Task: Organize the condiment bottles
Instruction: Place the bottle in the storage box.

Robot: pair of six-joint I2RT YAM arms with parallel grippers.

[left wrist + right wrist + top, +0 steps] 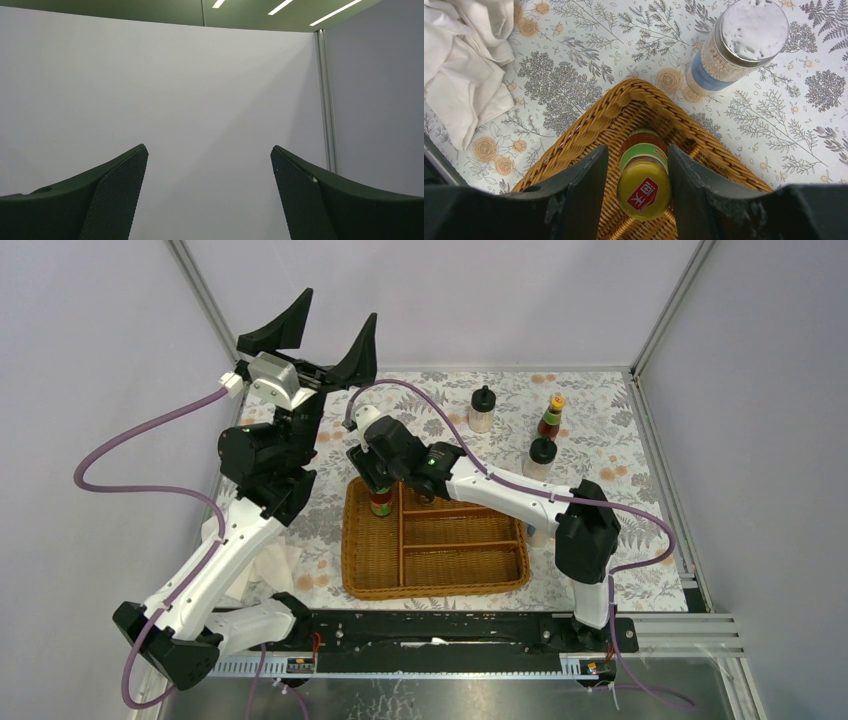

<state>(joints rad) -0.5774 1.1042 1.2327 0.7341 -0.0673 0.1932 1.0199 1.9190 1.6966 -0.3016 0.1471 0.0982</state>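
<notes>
Overhead, the right gripper [380, 492] reaches down into the far-left corner of the brown woven wicker basket [440, 590]. A yellow-capped red-and-green bottle [381, 507] stands upright there in the narrow left compartment, directly beneath the fingers, so the right arm is plainly the nearer one. The left gripper [338, 303] is raised toward the back wall, well apart from every bottle. Outside the basket, on the floral tablecloth [620, 440], stand a cream jar with a black knobbed lid [482, 410], a second cream jar [540, 458] and, near them, another yellow-capped bottle [551, 418]. From the left wrist, only bare wall shows between its two black fingers, which are spread wide with nothing held. From the right wrist, the black fingers straddle the bottle's yellow cap, and its long axis points straight up at the camera; any withdrawal, I judge, should follow that line to avoid tipping it. A sliver of wicker shows between one finger and the cap, so the jaws look slightly parted, not pinching. The cap bears a red label with white Chinese characters I cannot read confidently. A silver-lidded shaker with a blue band [744, 45] stands just beyond the basket's corner, its band showing no legible writing, and a crumpled white cloth [464, 55] lies to the side.
</notes>
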